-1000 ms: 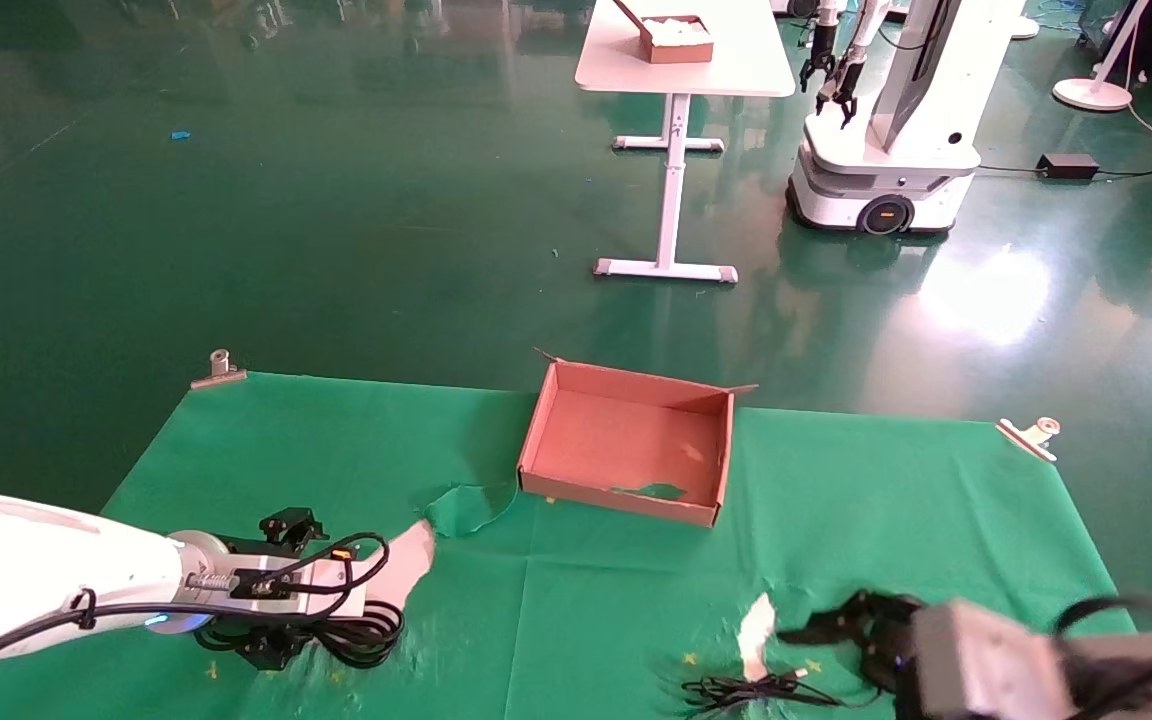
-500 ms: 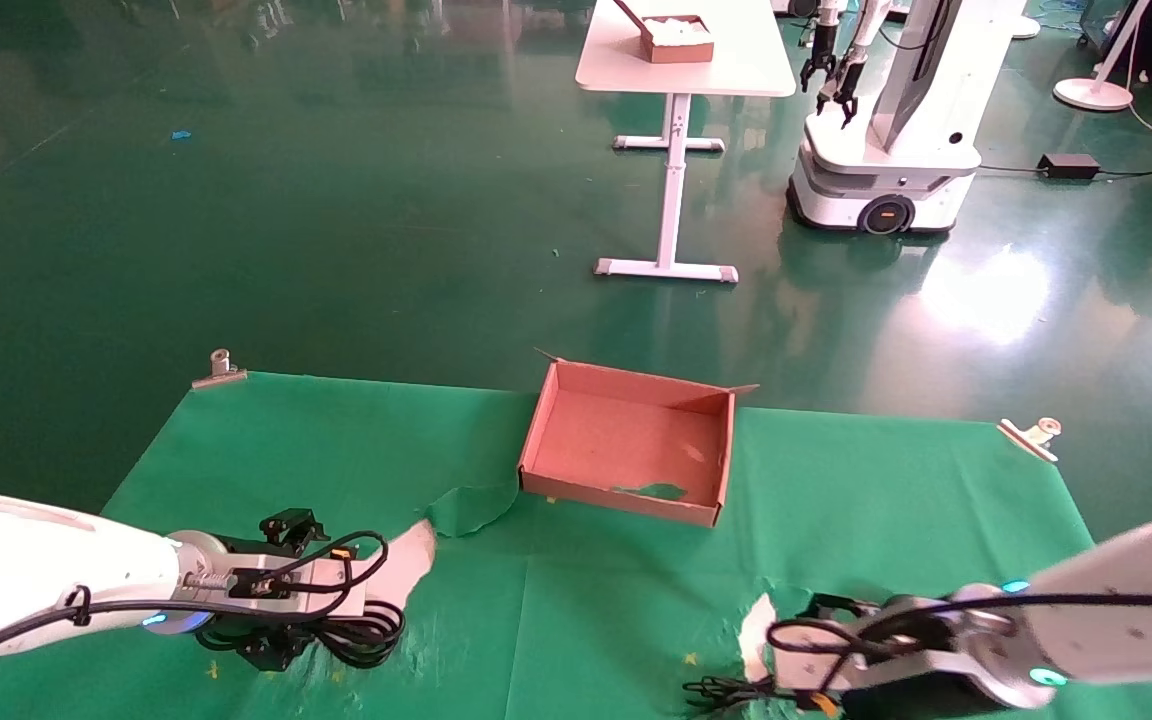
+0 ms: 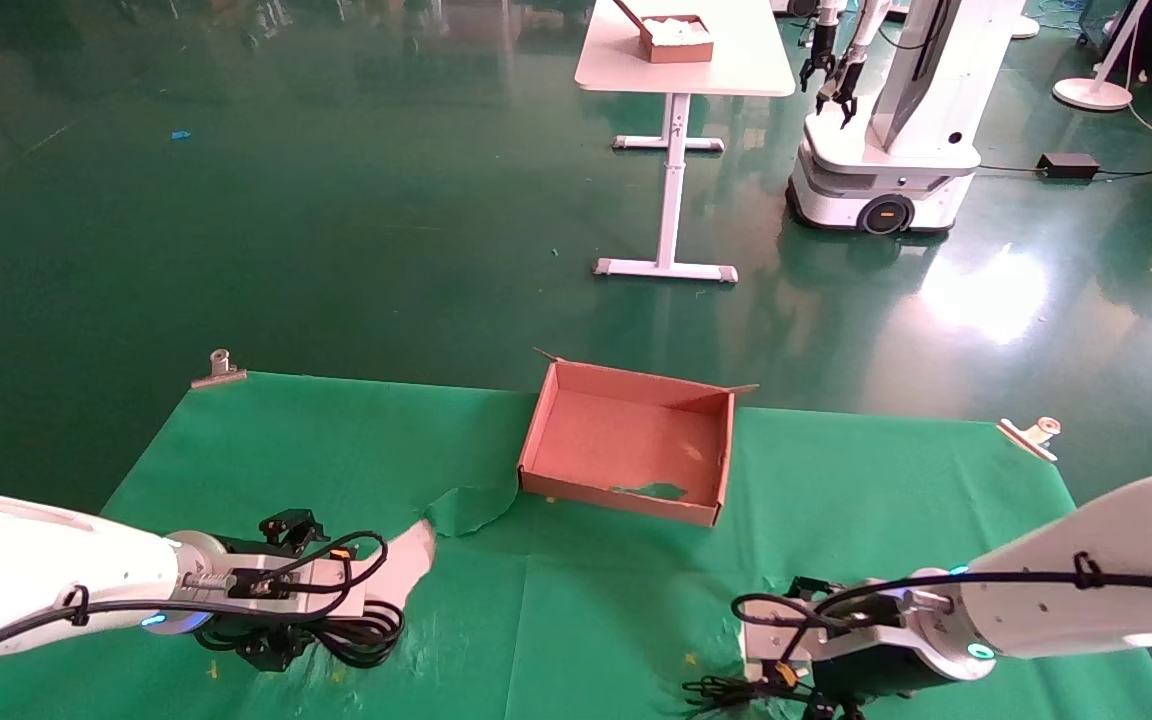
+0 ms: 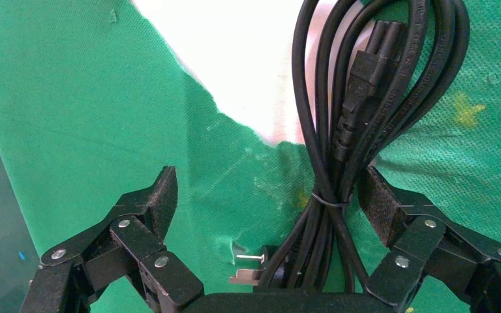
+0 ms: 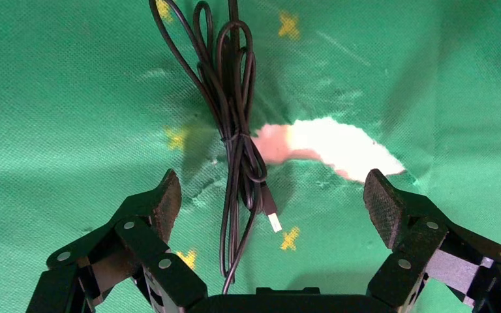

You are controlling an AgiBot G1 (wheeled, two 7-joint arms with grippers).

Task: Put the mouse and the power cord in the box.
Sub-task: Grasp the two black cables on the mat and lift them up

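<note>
The power cord is a tied bundle of thick black loops on the green cloth at the near left. My left gripper hangs open over it, the bundle lying close to one finger; a plug with metal prongs shows near the palm. My right gripper is open above a thin black cable with a USB plug, at the near right. The mouse body is out of view. The reddish-brown box stands mid-table with nothing in it.
The green cloth is torn, baring white table near the left arm and under the right gripper. Metal clips hold the cloth's far corners. Beyond the table stand a white desk and another robot.
My right arm has swung in from the lower right and turned, so its gripper now points down over the thin cable. The left arm and cord have not moved.
</note>
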